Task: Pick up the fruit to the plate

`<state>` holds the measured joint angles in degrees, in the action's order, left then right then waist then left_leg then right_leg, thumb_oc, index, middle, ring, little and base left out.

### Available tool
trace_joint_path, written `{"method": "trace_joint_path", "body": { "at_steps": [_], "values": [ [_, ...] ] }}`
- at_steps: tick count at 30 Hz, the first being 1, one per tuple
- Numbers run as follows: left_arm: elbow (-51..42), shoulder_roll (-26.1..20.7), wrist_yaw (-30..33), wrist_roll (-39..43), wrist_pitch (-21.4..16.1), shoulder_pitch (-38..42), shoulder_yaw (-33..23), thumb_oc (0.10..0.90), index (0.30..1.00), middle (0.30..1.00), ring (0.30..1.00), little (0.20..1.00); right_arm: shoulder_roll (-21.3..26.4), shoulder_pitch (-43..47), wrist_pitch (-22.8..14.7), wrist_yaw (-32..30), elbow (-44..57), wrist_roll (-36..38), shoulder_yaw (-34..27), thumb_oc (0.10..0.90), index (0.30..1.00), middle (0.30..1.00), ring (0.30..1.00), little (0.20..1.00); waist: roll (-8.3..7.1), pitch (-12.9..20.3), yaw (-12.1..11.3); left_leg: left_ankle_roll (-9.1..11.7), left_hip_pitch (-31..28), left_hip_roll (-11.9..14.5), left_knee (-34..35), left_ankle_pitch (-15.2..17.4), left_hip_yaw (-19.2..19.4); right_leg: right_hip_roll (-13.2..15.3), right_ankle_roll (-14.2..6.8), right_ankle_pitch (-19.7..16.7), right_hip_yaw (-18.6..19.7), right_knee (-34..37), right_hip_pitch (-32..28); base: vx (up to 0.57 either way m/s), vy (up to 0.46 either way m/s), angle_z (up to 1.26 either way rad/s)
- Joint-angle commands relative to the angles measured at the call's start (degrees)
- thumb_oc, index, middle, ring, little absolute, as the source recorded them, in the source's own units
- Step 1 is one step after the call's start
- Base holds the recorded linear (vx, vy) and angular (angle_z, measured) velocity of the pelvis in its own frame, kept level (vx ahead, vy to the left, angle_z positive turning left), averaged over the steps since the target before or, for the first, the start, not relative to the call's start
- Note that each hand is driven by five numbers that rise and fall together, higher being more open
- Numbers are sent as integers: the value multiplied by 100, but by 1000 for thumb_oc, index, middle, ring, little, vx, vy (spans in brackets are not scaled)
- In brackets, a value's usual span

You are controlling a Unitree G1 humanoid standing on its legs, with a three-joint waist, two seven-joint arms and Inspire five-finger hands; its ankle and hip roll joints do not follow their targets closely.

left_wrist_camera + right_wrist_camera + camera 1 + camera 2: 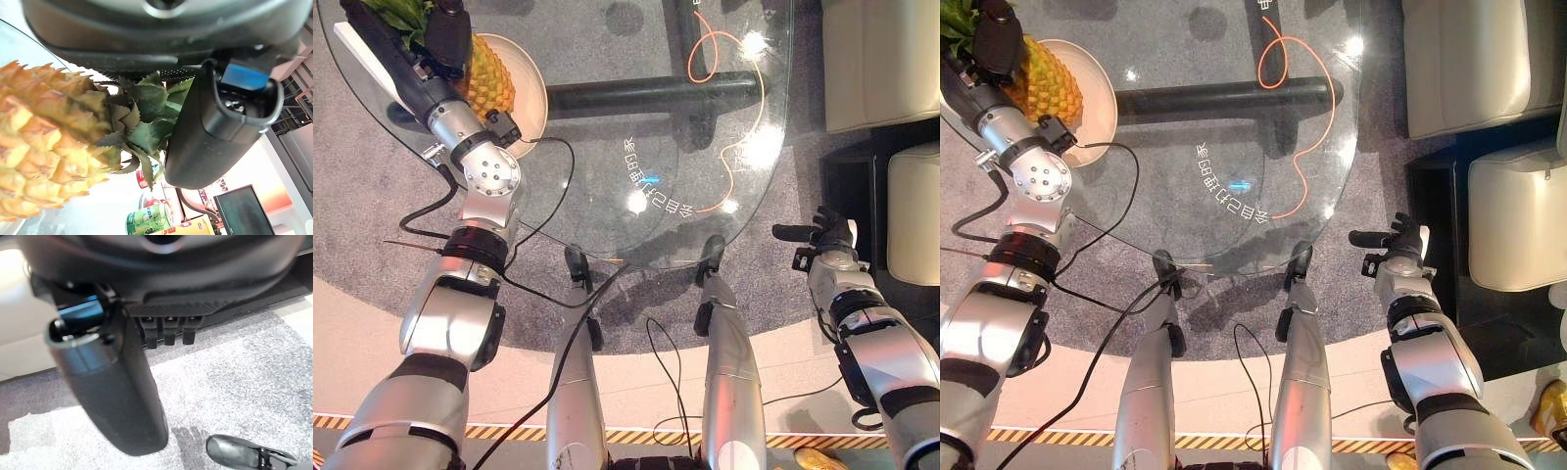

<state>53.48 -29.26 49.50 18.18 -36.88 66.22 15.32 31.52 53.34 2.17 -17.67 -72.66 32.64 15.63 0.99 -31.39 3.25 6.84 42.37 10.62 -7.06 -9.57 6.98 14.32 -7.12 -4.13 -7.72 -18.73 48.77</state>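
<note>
Left eye view: a pineapple [487, 80] stands upright at a pale round plate [534, 86] at the far left of a round glass table [607, 166]. The fruit's green leaf crown [399, 14] points up, and its yellow body shows against the plate.

The left arm reaches from the lower left over the table edge to the plate. The left hand [448, 37] is closed around the pineapple's leaf crown from the side. In the left wrist view the thumb [215, 132] lies against the leaves beside the fruit body [44, 147]. The other fingers are hidden behind the fruit.

The right hand [1393, 240] hangs off the table, to its near right, above the grey carpet [1371, 186]. Its thumb [1368, 238] sticks out sideways toward the table. In the right wrist view the thumb [117, 391] is straight and the fingers [166, 330] show only as short stubs at the palm edge; the hand holds nothing and looks relaxed.

A printed orange line [720, 59] curls across the far right part of the glass. A dark tube base [651, 93] shows beneath the glass. Cream cushioned seats [1464, 59] stand to the right of the table. Cans [149, 218] stand in the background of the left wrist view.
</note>
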Motion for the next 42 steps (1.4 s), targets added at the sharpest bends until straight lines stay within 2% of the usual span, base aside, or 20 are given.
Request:
{"method": "trace_joint_path", "body": {
  "at_steps": [1, 9, 36, 39, 40, 42],
  "values": [
    [-90, -639, 151, -248, -553, 788, -61, 303, 474, 474, 474, 403, 331, 4, -126, -219, -157, -25, 137, 800, 900, 900, 900, 900, -184, 159, -110, 264, 366, -20, -768, 566, -417, -75, -193, 168, -85, 129, -201, 0, 0, 0],
    [-74, -615, 78, -235, -577, 700, -70, 377, 538, 538, 538, 477, 321, 6, -150, -242, -151, -64, 119, 800, 900, 900, 900, 900, -174, 159, -123, 261, 374, -28, -762, 557, -427, -67, -197, 163, -96, 120, -194, 0, 0, 0],
    [-140, -666, 48, -499, -576, 535, -13, 451, 601, 601, 601, 551, 376, 37, -257, -304, -142, -40, 117, 800, 900, 900, 900, 900, -134, 159, -178, 258, 377, -50, -669, 520, -428, -32, -228, 111, -132, 192, -180, 0, 0, 0],
    [-173, -664, 60, -605, -571, 515, 22, 512, 653, 653, 653, 612, 370, 33, -262, -330, -117, -36, 121, 800, 900, 900, 900, 900, -128, 159, -185, 257, 374, -52, -654, 511, -426, -24, -232, 103, -140, 200, -181, 0, 0, 0],
    [-196, -661, 58, -649, -554, 510, 31, 583, 714, 714, 714, 683, 376, 42, -246, -334, -111, -43, 109, 800, 900, 900, 900, 900, -126, 159, -186, 258, 366, -48, -652, 512, -415, -19, -235, 103, -146, 204, -189, 0, 0, 0],
    [-256, -645, 66, -719, -526, 497, 47, 676, 794, 794, 794, 776, 366, 34, -240, -361, -90, -33, 100, 800, 900, 900, 900, 900, -121, 159, -188, 254, 370, -50, -660, 517, -406, -15, -241, 94, -150, 198, -178, 0, 0, 0]
  ]
}}
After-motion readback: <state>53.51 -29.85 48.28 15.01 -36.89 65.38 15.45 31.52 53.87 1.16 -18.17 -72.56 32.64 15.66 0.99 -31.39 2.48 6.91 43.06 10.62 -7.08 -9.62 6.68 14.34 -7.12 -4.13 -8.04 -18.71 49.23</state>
